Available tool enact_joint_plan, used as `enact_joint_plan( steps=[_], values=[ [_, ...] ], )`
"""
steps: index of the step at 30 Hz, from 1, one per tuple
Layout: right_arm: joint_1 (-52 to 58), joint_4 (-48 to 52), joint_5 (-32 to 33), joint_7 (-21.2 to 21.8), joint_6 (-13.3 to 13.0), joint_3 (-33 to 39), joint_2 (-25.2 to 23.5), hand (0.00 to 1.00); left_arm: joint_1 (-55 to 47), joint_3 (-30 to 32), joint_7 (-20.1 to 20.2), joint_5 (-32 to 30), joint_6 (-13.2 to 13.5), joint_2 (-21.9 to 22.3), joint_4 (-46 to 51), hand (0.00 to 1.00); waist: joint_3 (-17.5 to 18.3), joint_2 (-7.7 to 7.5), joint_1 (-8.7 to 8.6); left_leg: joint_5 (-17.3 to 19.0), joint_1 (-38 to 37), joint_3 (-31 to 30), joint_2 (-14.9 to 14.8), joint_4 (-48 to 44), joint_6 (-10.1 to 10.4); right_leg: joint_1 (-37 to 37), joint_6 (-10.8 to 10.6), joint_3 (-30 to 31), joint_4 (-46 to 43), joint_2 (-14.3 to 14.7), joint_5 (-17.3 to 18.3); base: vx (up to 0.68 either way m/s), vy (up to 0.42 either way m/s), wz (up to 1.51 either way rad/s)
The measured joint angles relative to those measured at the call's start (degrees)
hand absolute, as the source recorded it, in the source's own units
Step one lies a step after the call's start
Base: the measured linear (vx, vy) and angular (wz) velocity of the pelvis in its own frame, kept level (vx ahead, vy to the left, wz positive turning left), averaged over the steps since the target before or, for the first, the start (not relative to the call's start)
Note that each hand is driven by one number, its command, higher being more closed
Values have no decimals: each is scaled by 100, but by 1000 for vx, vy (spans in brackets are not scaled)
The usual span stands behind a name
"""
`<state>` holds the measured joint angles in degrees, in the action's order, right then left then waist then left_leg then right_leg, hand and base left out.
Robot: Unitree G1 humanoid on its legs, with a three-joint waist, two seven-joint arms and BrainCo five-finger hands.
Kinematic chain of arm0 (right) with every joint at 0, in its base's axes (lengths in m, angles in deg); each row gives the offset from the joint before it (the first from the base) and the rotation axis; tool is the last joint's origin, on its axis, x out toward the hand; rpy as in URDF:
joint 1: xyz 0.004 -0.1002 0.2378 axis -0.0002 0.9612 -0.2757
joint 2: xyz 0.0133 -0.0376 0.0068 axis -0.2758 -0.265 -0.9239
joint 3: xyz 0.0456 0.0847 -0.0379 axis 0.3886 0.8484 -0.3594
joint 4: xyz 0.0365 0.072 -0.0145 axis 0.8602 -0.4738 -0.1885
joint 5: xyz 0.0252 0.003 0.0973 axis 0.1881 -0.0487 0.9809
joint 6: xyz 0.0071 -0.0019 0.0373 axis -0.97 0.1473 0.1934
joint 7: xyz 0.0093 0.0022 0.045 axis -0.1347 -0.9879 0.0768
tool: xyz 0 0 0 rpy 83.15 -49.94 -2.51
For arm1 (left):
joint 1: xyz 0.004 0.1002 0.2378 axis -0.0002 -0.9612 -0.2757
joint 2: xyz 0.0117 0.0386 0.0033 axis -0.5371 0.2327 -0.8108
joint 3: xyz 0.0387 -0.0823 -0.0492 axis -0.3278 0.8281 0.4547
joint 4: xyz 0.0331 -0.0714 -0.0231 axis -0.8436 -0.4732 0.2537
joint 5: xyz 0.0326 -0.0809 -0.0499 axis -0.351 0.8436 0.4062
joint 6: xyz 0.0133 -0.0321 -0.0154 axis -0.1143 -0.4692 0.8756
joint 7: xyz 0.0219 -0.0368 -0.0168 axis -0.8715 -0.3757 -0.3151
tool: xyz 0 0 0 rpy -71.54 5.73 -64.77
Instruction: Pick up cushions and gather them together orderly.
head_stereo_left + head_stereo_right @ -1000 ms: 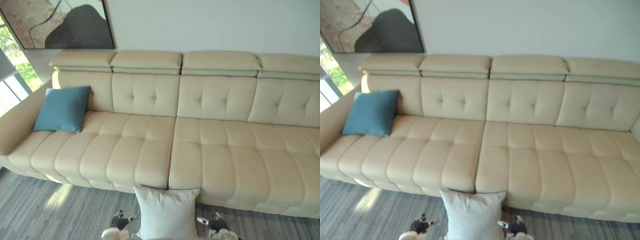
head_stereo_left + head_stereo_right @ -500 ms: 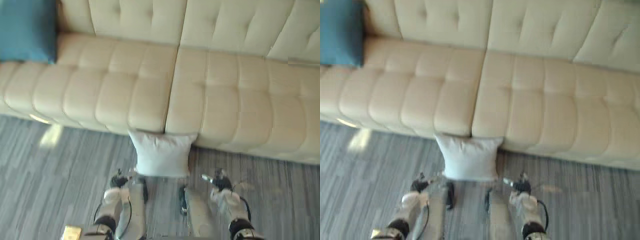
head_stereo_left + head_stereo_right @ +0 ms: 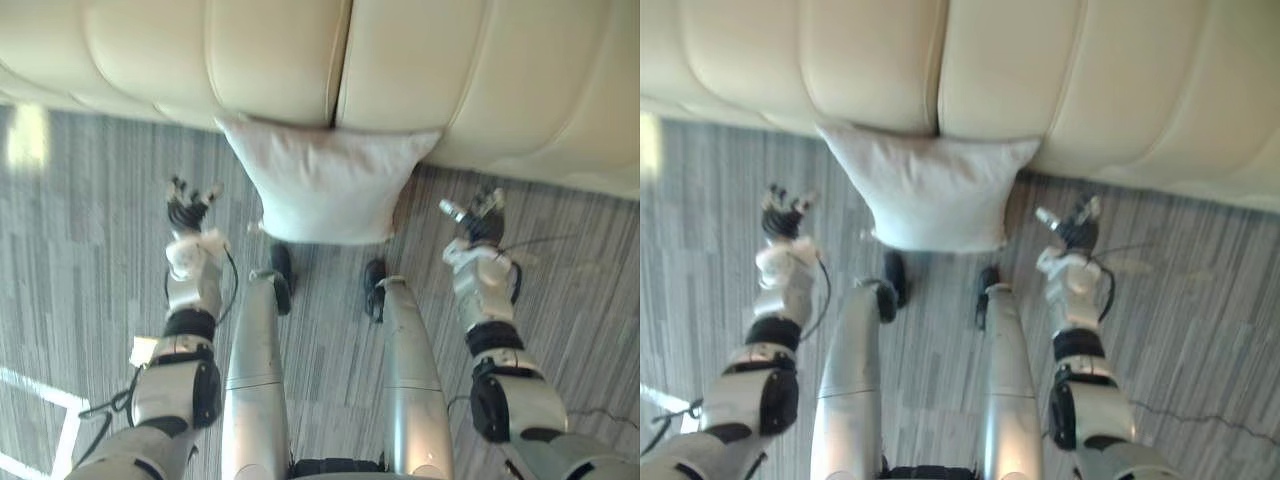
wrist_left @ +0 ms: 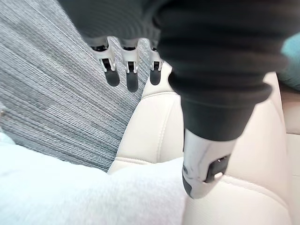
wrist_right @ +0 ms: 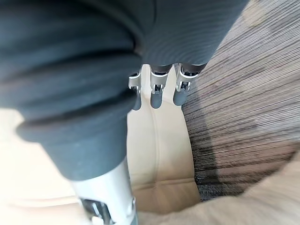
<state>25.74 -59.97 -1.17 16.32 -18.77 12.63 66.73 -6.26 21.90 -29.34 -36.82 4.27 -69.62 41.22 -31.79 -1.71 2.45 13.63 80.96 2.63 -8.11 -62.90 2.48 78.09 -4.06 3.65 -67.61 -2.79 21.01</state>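
A white cushion (image 3: 328, 183) leans on the grey carpet against the front of the cream sofa (image 3: 270, 55), just under the seam between two seat sections. My left hand (image 3: 187, 211) hovers open over the carpet to the cushion's left, a short gap away. To the cushion's right my right hand (image 3: 474, 216) is held open at about the same height, also apart from it. The cushion's white cloth (image 4: 70, 192) lies beside my left hand's thumb in the left wrist view, and its pale edge (image 5: 262, 201) lies past my right hand in the right wrist view. A bit of a blue cushion (image 4: 291, 65) sits on the sofa.
Grey striped carpet (image 3: 80, 210) runs along the sofa's front on both sides of the cushion. The sofa's front edge (image 3: 1110, 150) stands directly ahead as a low wall.
The camera has tilted far down and closer: the sofa back and the blue cushion left the eye views. Both hands have spread out and come down to either side of the white cushion.
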Motion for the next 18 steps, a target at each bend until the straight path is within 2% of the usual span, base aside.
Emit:
enact_joint_plan(
  steps=[2, 6, 9, 12, 13, 18],
  values=[
    [-445, 0, 5, -9, -16, -112, 98, 0, 314, -168, -86, -2, 0, -45, -1, 0, -109, 17, 6, -1, 333, -30, 0, -149, -1, 316, -14, -11, -146, -1, 9, -44, -4, 2],
    [-965, 2, -10, -32, -56, -616, 92, 0, 639, -623, -101, -20, 5, -16, 25, 0, -111, 15, 13, -29, 732, -35, -1, -229, -12, 720, -11, -9, -250, -14, 6, -53, 12, 2],
    [-1222, 3, -23, -168, -110, -849, -97, 0, 783, -964, -211, -73, 24, 99, 234, 0, -118, 21, 25, -37, 929, -47, 4, -214, -10, 909, 4, -9, -233, -27, -2, -41, 32, 2],
    [-1325, 24, -29, -298, -145, -1032, -296, 0, 905, -1224, -389, -122, 55, 421, 499, 0, -135, 41, 36, -46, 1018, -74, 60, -205, 2, 979, -5, -21, -242, -65, 9, -13, 35, 8],
    [-1332, 36, -46, -388, -158, -1098, -359, 100, 912, -1327, -526, -120, 101, 561, 586, 100, -135, 41, 34, -46, 1025, -81, 78, -204, 3, 980, -10, -34, -248, -82, 17, -2, 34, 9],
    [-1260, 240, -69, -515, -145, -1366, -445, 100, 906, -1403, -815, -50, 112, 712, 702, 100, -135, 41, 3, -82, 1021, -104, 115, -189, 36, 980, -2, -85, -284, -122, 21, -20, 33, 6]
  ],
)
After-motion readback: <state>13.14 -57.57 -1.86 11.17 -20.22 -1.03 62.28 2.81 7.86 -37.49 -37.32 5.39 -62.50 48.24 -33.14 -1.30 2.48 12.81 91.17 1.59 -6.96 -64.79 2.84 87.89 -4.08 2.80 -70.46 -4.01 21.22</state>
